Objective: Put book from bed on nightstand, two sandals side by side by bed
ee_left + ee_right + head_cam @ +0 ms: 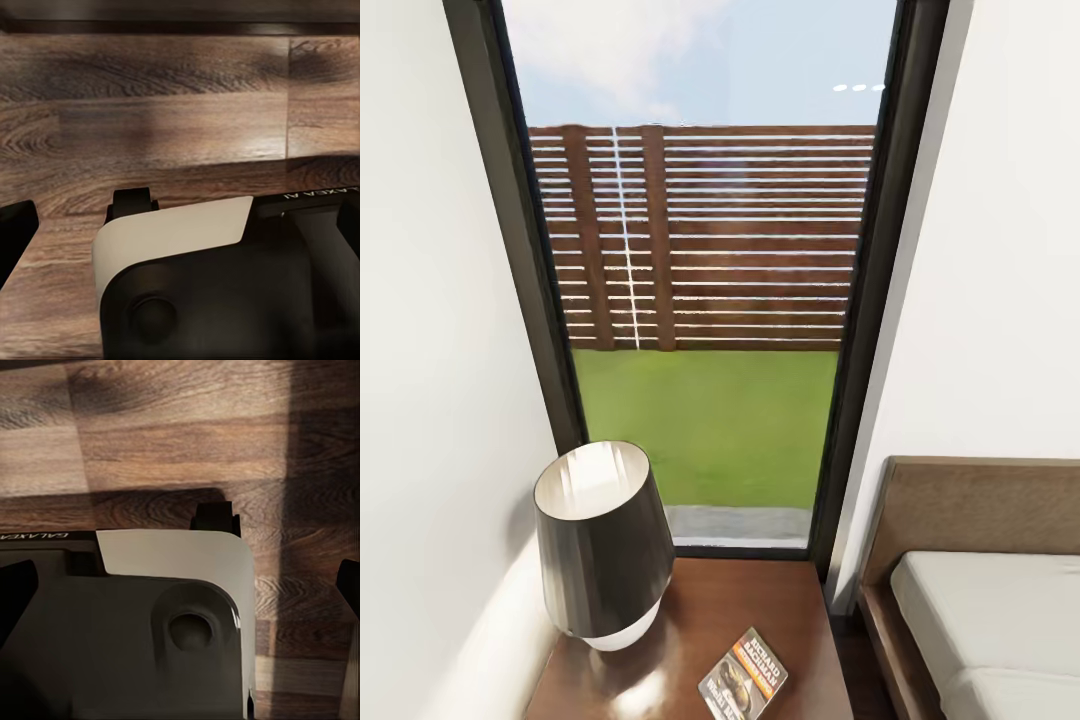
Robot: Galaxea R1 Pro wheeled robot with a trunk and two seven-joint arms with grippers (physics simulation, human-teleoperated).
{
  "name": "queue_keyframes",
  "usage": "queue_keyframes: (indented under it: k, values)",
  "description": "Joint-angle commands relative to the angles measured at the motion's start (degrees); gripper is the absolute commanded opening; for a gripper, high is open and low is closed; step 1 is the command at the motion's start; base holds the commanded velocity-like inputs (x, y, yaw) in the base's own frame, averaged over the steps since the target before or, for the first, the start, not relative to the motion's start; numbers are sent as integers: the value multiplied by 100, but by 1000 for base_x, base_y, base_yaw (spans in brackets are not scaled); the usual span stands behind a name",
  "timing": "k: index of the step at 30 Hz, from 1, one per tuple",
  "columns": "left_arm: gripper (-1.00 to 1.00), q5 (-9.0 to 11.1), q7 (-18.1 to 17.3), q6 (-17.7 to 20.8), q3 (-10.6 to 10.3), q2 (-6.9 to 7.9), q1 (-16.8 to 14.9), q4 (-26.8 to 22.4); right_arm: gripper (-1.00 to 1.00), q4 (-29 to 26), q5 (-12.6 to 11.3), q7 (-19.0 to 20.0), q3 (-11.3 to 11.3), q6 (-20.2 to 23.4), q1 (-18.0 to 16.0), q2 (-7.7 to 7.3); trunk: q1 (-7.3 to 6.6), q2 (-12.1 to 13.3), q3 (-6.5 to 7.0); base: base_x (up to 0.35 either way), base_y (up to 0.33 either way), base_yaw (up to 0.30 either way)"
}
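Observation:
The book (744, 675), dark with an orange band and white lettering, lies flat on the dark brown nightstand (760, 605), near its front right part. Just right of the nightstand is the bed (990, 615), with its grey mattress and brown headboard. The sandals are out of view. In the left wrist view my left gripper (180, 236) hangs over the wood floor, its dark fingers (16, 236) spread to the frame edges with nothing between them. My right gripper (180, 592) is likewise open above the floor, with fingers (15, 592) wide apart.
A black lamp (603, 545) with a white base stands on the nightstand's left half, beside the book. Behind it a tall dark-framed window (710, 300) shows fence and grass. White walls close in on both sides. My own grey and white body (195, 285) shows below each wrist.

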Motion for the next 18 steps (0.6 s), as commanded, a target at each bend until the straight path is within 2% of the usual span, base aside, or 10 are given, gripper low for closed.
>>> queue_keyframes:
  k: [1, 18]
  values:
    - [100, 57, -17, -18, -48, 2, -2, 6, 100, 9, -54, 18, 35, 11, -7, 0, 0, -3, -6, 0, 0, 0]
    - [100, 74, 5, -19, -39, 2, 7, -2, 100, 6, -39, 0, 29, -2, -5, 5, 0, -3, -6, 0, 0, 0]
